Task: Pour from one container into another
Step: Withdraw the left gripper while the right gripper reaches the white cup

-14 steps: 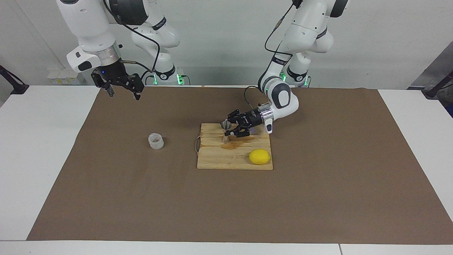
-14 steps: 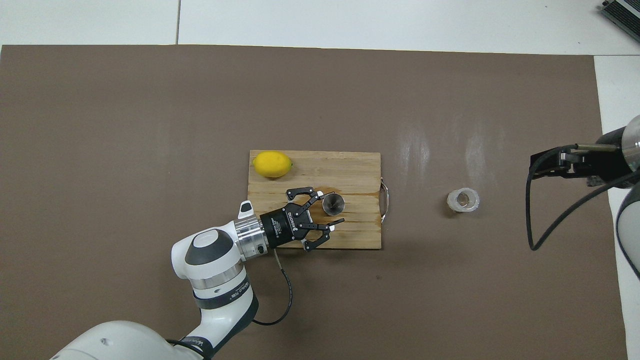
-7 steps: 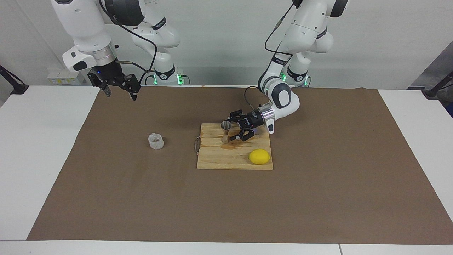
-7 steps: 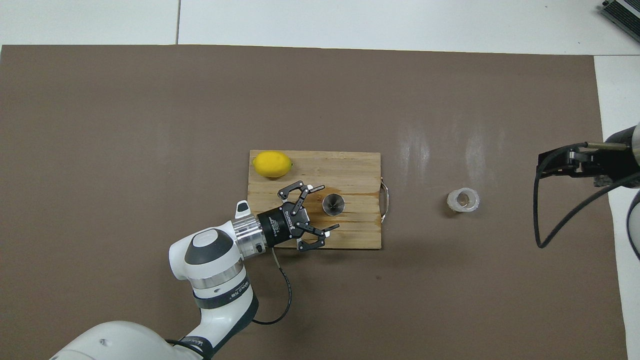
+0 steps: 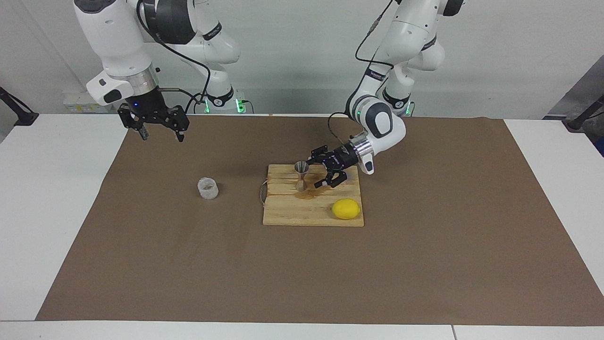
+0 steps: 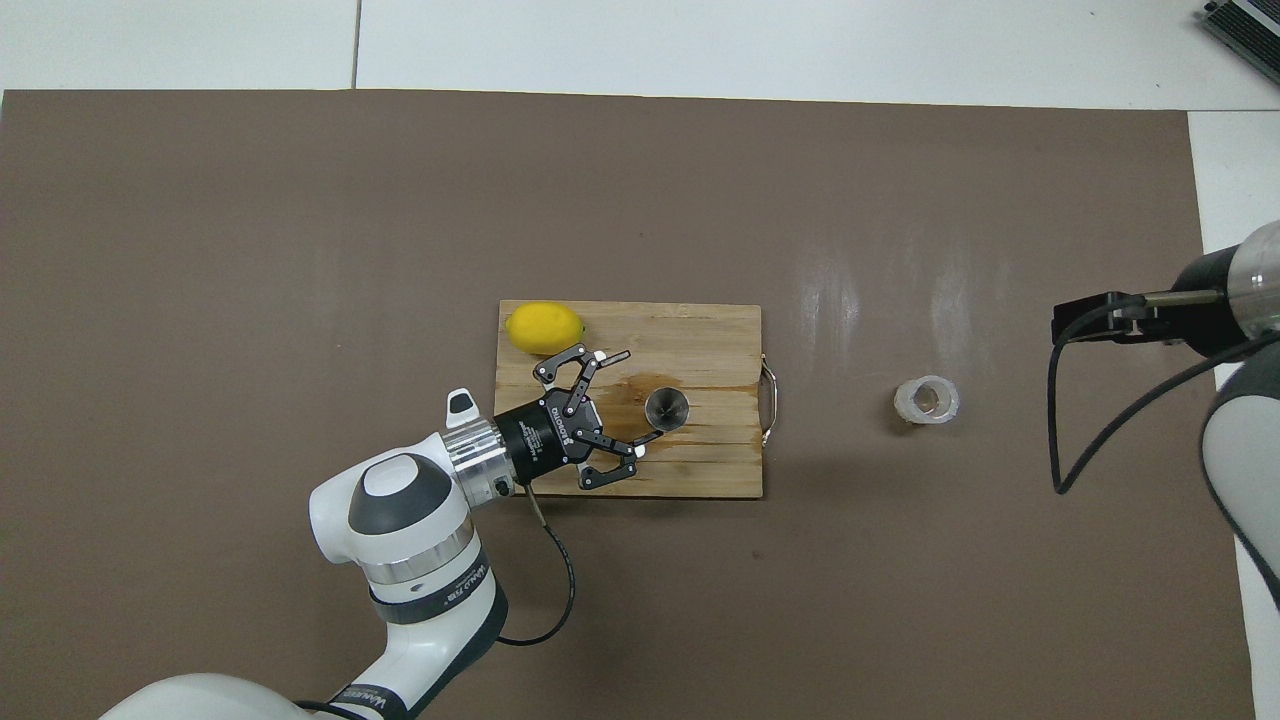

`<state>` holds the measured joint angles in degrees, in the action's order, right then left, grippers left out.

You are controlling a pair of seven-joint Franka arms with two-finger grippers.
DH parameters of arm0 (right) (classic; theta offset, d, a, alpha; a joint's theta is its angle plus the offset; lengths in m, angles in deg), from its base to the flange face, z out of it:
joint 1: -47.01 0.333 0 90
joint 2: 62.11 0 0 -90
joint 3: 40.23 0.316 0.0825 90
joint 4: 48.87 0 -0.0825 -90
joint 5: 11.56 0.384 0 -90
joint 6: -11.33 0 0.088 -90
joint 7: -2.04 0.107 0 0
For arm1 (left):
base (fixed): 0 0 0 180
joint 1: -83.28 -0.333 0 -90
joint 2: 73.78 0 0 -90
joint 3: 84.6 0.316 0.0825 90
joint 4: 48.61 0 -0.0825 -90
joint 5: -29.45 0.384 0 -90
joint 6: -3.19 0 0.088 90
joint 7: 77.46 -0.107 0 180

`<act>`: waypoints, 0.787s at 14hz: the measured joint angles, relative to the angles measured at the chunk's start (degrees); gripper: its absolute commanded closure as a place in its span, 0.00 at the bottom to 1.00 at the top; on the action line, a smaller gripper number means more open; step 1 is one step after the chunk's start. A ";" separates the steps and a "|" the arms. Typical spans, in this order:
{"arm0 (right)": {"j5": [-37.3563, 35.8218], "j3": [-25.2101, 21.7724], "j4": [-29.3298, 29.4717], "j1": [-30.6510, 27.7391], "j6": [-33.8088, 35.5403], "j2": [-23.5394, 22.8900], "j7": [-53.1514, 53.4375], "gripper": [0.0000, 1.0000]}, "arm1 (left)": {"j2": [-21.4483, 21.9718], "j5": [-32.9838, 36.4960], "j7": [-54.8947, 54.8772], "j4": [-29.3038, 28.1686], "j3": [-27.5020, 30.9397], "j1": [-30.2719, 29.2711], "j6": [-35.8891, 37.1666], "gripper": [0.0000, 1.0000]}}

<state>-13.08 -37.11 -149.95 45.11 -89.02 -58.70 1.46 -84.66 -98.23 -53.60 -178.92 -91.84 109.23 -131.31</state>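
The silver hourglass jigger [image 5: 300,175] [image 6: 666,408] stands upright on the wooden board [image 5: 288,215] [image 6: 700,335], in a wet brown stain. My left gripper [image 5: 315,174] [image 6: 642,394] is low over the board beside the jigger, on the side toward the left arm's end. It is open, holds nothing and is just clear of the jigger. The clear textured cup [image 5: 208,188] [image 6: 926,400] stands alone on the brown mat toward the right arm's end. My right gripper [image 5: 162,136] [image 6: 1092,322] hangs open and high over the mat's edge near its own base, well away from the cup.
A yellow lemon [image 5: 346,208] [image 6: 543,328] lies on the board's corner farthest from the robots, toward the left arm's end. A metal handle [image 5: 261,192] [image 6: 769,400] sticks out of the board toward the cup. The brown mat [image 5: 302,274] covers most of the white table.
My left gripper opened off the jigger and drew back from it toward the left arm's end. The jigger stayed upright. My right gripper shifted only slightly, still high.
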 measured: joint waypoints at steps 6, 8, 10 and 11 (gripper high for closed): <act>1.63 -0.01 -7.93 -0.07 -4.91 0.10 -26.50 0.00 | 3.56 3.53 0.30 -0.43 0.15 -0.02 -6.70 0.00; 2.59 -0.10 -10.18 -0.34 -7.18 0.04 -35.76 0.00 | 4.21 5.33 0.47 -0.47 0.15 -0.02 -7.80 0.00; 4.40 -0.14 -12.03 -1.14 -8.52 -0.45 -44.70 0.00 | 5.12 6.72 0.48 -0.46 0.16 -0.02 -9.77 0.00; 5.50 -0.14 -12.87 -1.69 -9.10 -0.95 -48.96 0.00 | 5.63 7.27 0.49 -0.46 0.16 -0.02 -10.29 0.00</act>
<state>-7.58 -37.26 -162.82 43.42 -98.12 -59.65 -47.49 -79.03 -90.97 -53.11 -179.38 -91.69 109.21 -141.60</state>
